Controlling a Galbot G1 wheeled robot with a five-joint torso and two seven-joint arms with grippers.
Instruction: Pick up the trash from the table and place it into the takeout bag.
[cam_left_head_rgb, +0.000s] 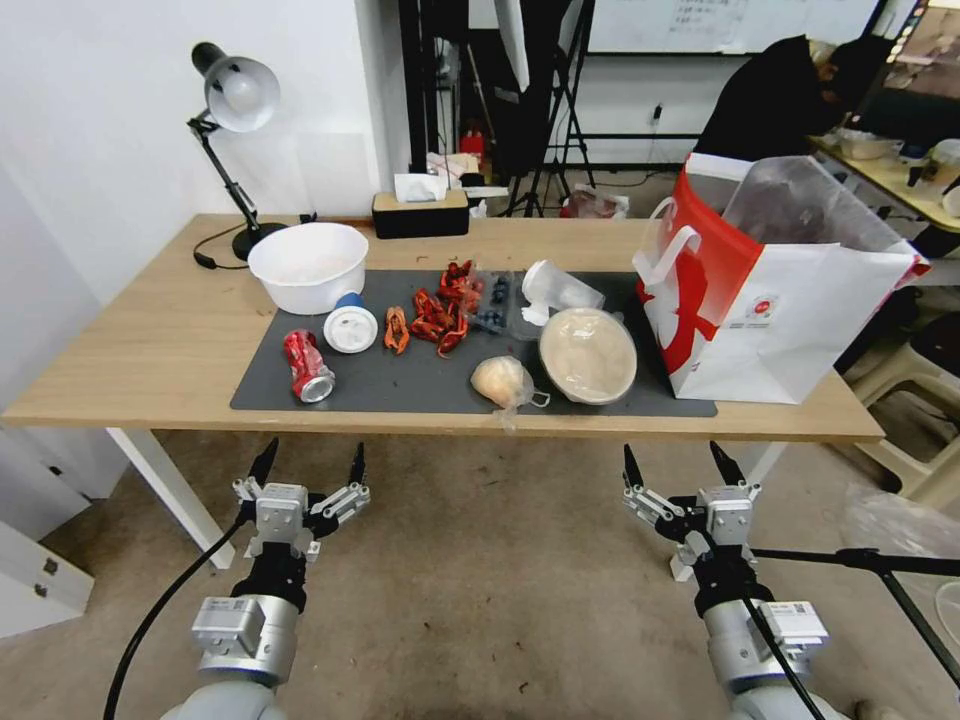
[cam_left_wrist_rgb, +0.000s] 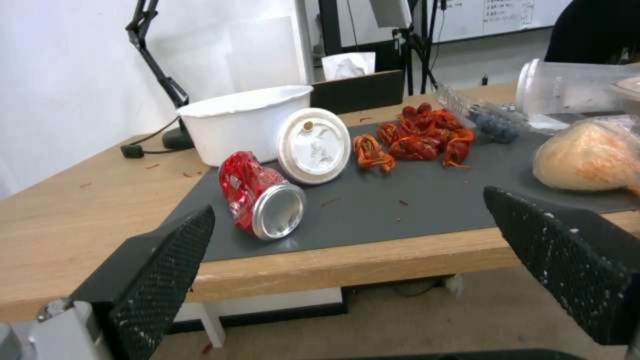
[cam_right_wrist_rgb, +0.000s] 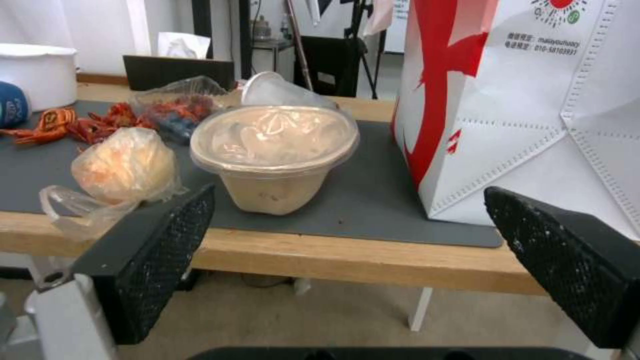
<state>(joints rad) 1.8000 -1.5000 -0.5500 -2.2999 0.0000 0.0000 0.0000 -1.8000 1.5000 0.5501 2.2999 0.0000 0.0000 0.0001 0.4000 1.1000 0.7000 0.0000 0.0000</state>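
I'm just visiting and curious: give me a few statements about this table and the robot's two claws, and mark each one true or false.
1. The red soda can lies on its side on the dark grey mat. True.
2. The left gripper holds the white cup. False: it is open, short of the table, holding nothing.
3. The beige round bowl is inside the takeout bag. False: it stands on the mat beside the bag.
4. The right gripper is open. True.
5. The clear-wrapped beige lump sits near the table's front edge. True.
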